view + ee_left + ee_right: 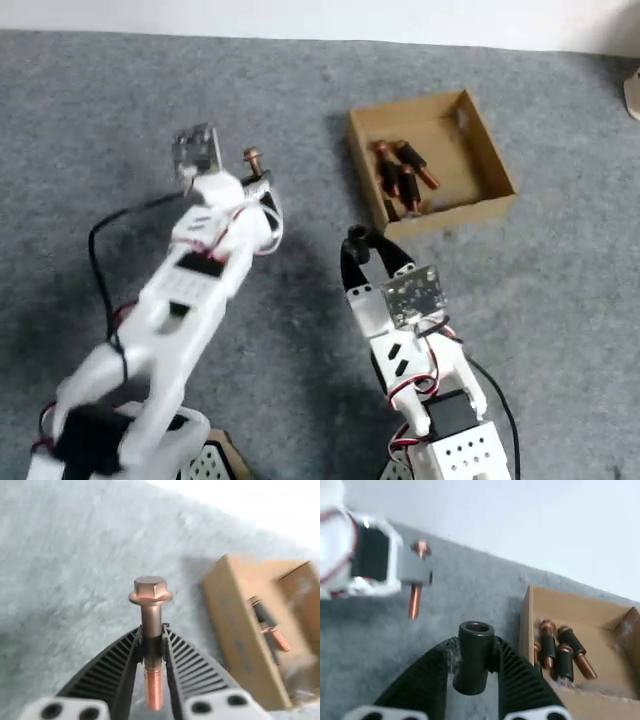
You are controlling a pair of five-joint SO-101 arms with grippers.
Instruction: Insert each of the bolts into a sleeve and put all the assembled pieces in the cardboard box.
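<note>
The open-topped brown cardboard box [452,213] sits on the grey carpeted table [300,90], and several black-sleeved copper bolts [405,175] lie close together on its floor. Off to one side of the box, well apart from it, the left gripper [152,636] is pinched tight on the shank of a bare copper-coloured hex-head bolt [151,597]; the head juts past the fingertips. Just short of the box's near wall, the right gripper [475,644] is clamped around a short black cylindrical sleeve [472,660], open bore showing, apart from the bolt.
</note>
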